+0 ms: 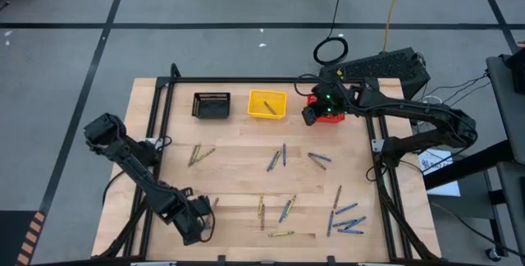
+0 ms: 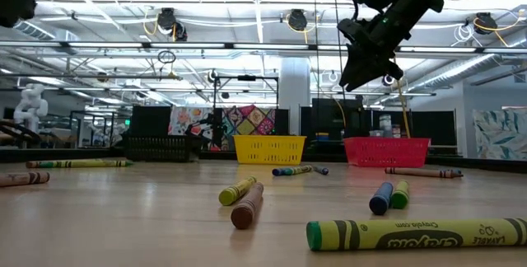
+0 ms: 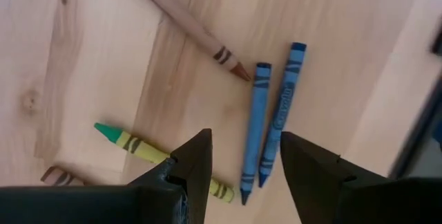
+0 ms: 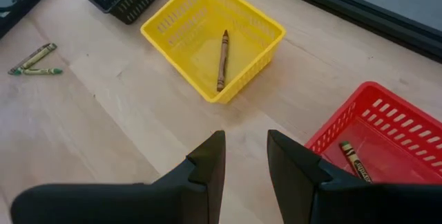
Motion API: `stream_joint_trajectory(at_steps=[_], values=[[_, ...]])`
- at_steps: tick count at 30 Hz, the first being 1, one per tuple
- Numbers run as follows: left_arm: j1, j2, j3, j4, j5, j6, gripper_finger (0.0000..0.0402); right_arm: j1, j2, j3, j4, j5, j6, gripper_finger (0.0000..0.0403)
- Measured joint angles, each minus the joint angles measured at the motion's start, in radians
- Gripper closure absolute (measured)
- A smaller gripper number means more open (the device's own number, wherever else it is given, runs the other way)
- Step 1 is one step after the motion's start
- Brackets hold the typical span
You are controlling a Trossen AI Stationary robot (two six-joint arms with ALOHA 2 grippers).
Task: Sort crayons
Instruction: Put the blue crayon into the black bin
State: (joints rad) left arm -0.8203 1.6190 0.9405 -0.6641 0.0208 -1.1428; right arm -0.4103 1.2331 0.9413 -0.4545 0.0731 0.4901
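Note:
Crayons lie scattered flat on the wooden table (image 1: 238,176): olive ones (image 1: 198,154) at the left, blue ones (image 1: 277,158) mid-table, a blue cluster (image 1: 348,219) at the near right. My left gripper (image 1: 199,222) hangs open near the table's near left, pointing down. In its wrist view the open gripper (image 3: 245,144) stands above the lower ends of two blue crayons (image 3: 273,117), with a yellow-green crayon (image 3: 141,148) and a brown one (image 3: 186,23) beside them. My right gripper (image 4: 245,141) is open, with nothing in it, high between the yellow basket (image 4: 266,23) and the red basket (image 4: 387,103).
A black basket (image 1: 212,105), the yellow basket (image 1: 267,104) and the red basket (image 1: 328,112) stand in a row at the table's far side. The yellow one holds a brown crayon (image 4: 222,61); the red one holds an olive crayon (image 4: 351,156). A dark frame (image 1: 160,126) borders the table.

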Motion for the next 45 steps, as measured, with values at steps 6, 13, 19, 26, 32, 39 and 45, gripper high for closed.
stream_joint_trajectory(at_steps=[6, 13, 19, 26, 32, 39, 45], values=[[-0.006, 0.046, 0.000, -0.004, 0.005, 0.022, 0.0233, 0.000, 0.000, 0.000, -0.002, 0.000, 0.000, 0.0307], [-0.005, 0.063, 0.000, 0.004, 0.005, 0.024, 0.0233, 0.000, 0.000, 0.000, -0.003, 0.000, 0.000, 0.0307], [-0.005, 0.063, 0.000, 0.005, 0.008, 0.024, 0.0233, 0.000, 0.000, 0.000, -0.003, 0.000, 0.000, 0.0307], [-0.005, 0.063, 0.000, -0.001, 0.007, 0.024, 0.0233, 0.000, 0.000, 0.000, -0.003, 0.000, 0.000, 0.0307], [-0.005, 0.091, 0.003, -0.002, 0.007, 0.024, 0.0233, 0.000, 0.000, 0.000, -0.003, 0.000, 0.000, 0.0307], [-0.006, 0.103, 0.005, -0.006, -0.009, 0.023, 0.0233, 0.000, 0.000, 0.000, -0.004, 0.000, 0.000, 0.0307], [-0.005, 0.104, 0.003, -0.003, -0.003, 0.022, 0.0259, 0.000, 0.000, 0.000, -0.006, 0.000, 0.000, 0.0307]])
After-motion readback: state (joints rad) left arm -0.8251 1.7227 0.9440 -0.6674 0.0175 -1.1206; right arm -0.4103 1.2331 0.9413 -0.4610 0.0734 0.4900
